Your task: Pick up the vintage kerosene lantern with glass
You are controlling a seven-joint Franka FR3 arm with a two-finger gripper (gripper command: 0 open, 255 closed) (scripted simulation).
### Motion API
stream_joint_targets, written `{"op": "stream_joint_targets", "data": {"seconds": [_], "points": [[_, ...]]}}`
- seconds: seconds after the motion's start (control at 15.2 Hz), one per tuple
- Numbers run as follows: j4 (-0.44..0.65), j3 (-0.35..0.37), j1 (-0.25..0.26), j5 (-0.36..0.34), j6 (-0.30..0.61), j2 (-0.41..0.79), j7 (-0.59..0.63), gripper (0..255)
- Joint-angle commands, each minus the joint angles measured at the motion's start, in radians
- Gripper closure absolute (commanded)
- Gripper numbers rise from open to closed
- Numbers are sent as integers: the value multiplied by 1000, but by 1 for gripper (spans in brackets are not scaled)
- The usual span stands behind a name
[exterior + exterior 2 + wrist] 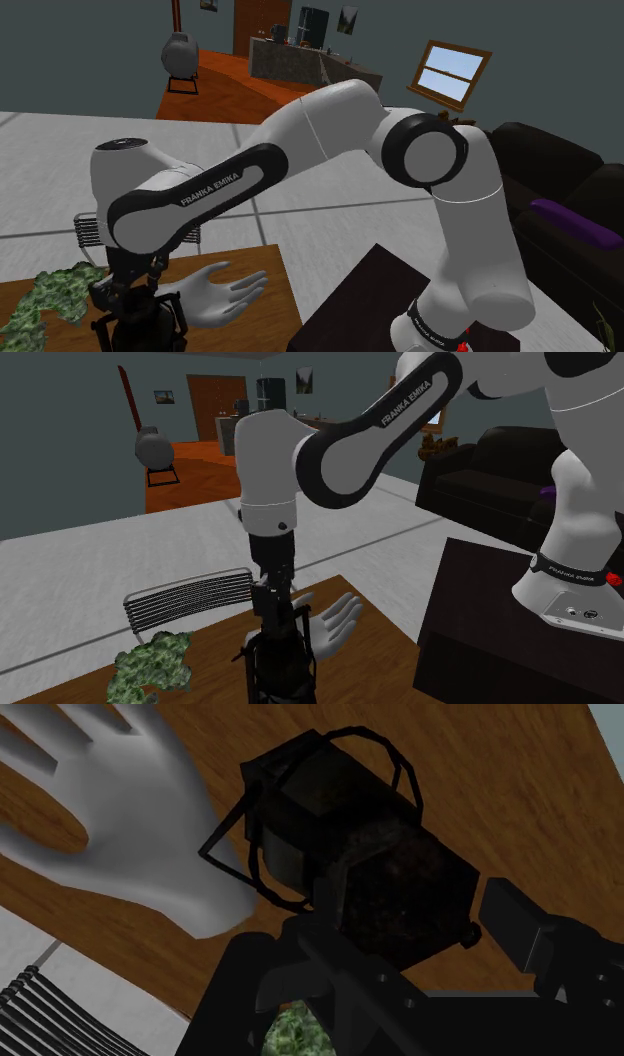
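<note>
The big white arm (pixel 330 120) is bent down over the wooden table (pixel 500 794). There's the black lantern (pixel 360 844), standing on the table just beside a grey model hand (pixel 130 814), with a green leafy clump (pixel 150 664) off to its other side. The gripper (pixel 400 929) sits right over the lantern's top, jaws spread wide to either side, not clamped on it.

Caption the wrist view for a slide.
Open pincer straddling the dark lantern on a wooden table, beside a white hand model.
</note>
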Motion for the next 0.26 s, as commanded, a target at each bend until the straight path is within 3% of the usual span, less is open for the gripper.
{"op": "stream_joint_targets", "data": {"seconds": [0.0, 0.2], "points": [[10, 3, 0, 3, -18, -13, 2, 255], [13, 5, -1, 5, -29, -21, 2, 255]]}}
